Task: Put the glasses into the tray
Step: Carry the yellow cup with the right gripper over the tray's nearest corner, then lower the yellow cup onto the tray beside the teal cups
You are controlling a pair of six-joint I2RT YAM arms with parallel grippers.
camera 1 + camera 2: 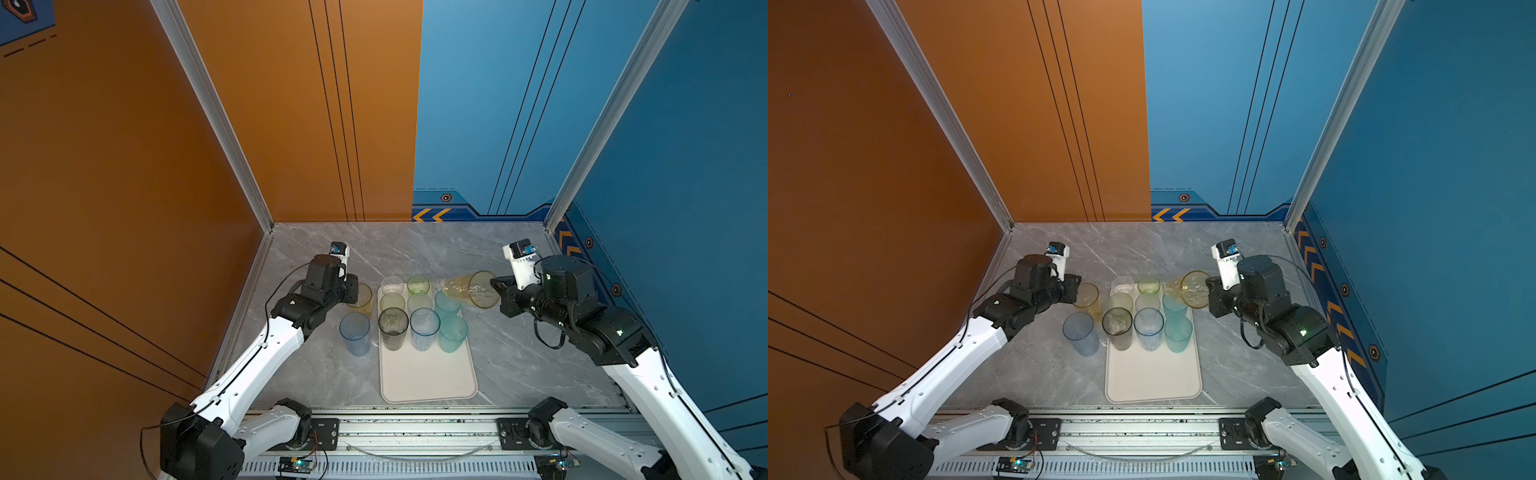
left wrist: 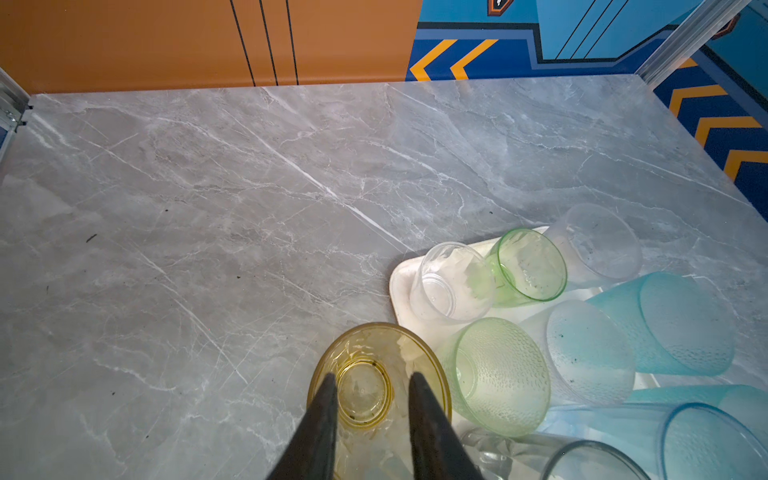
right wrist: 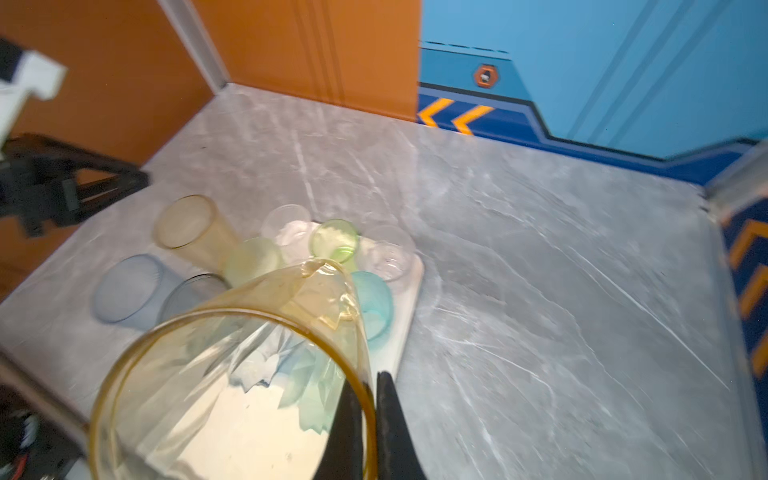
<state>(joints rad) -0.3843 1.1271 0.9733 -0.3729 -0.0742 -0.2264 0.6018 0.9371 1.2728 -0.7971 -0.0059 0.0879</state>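
Grey marble bench [image 1: 332, 257]; cream rectangular tray [image 1: 428, 382] mid-bench, far end crowded. Right gripper [image 3: 368, 386] clamped on rim of tall yellow translucent tumbler [image 1: 473, 289], tipped sideways above tray's far right corner; wall pinch likely suits wide mouth. Left gripper [image 2: 372, 376] part-open over second yellow tumbler [image 1: 1088, 299] beside tray's left edge.

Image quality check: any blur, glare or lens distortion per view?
Right wrist view: motion-smeared; table veins and the green glass on the tray soft, the tilted yellow glass a bit crisper. Left wrist view: sharp, table veins and the upright yellow glass clean. Both top views: sharp but wide-angle, frame posts splay outward.
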